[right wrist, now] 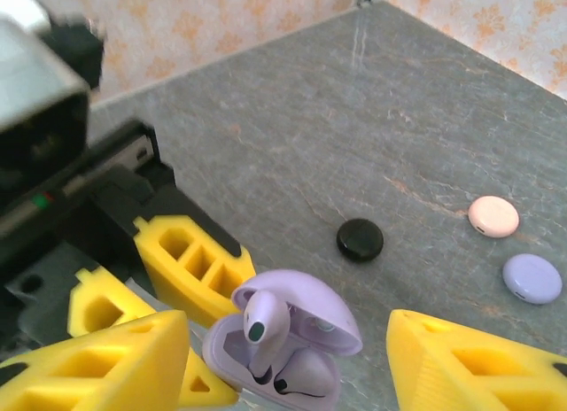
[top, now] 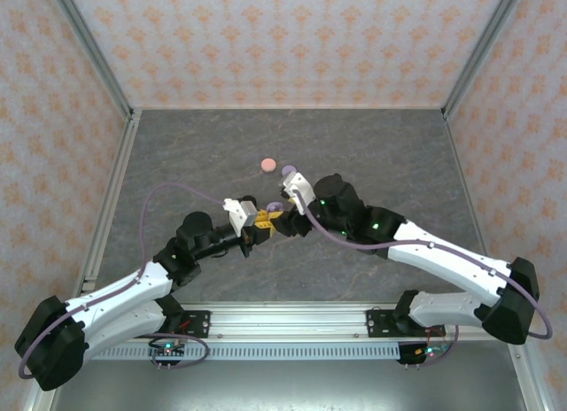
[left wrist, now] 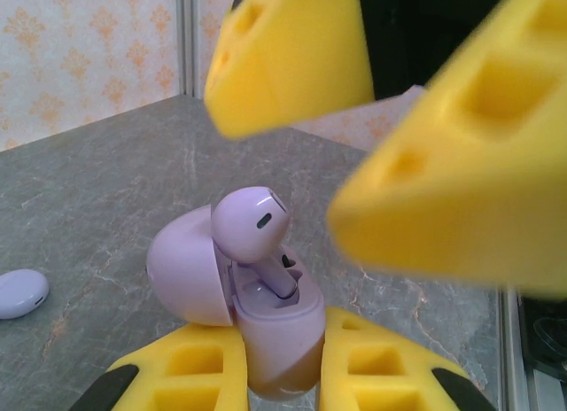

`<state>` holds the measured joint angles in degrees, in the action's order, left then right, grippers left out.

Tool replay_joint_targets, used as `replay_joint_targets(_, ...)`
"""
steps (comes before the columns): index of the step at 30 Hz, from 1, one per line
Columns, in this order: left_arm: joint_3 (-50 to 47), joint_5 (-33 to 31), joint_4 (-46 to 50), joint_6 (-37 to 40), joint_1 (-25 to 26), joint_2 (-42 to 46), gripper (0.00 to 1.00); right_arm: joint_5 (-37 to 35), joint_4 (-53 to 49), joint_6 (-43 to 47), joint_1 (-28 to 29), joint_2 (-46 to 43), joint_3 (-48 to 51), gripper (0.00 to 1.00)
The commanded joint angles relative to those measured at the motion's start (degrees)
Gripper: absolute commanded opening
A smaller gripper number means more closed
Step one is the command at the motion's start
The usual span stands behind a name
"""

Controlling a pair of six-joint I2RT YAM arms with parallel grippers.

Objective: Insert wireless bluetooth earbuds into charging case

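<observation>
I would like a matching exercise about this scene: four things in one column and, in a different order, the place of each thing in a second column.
Things
1. open lilac case
2. upright lilac earbud
3. black puck
4. pink puck

Places
a. on the table, next to the closed lilac puck
b. between the left fingers
c. on the table, apart from the other two pucks
d. stem down in the open case

Pairs: 1-b, 2-d, 3-c, 4-a
</observation>
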<state>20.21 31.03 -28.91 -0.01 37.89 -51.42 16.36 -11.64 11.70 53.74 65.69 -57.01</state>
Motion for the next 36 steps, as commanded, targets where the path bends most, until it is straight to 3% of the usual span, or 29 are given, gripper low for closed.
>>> replay_joint_targets(1, 1.68, -0.28, -3.43, 0.65, 0.25, 0.53, 0.0, 6.92, 3.61, -4.79, -2.59, -3.68, -0.39, 0.69)
replay_joint_targets(6, 1.5, -0.33, -4.47, 0.65, 0.25, 0.62, 0.0, 9.74, 2.31, -8.19, -6.79, -5.49, 0.5, 0.8)
replay_joint_targets(27, 2.03, 1.03, -2.03, 3.08, 0.26, 0.7, 0.0, 13.88, -1.24, -11.06, -8.65, 3.35, -4.03, 0.81)
replay_joint_targets(36, 1.82, 0.97, -1.97, 3.01, 0.26, 0.87, 0.0, 12.2, -1.7, -11.02, -8.65, 2.63, -3.72, 0.81)
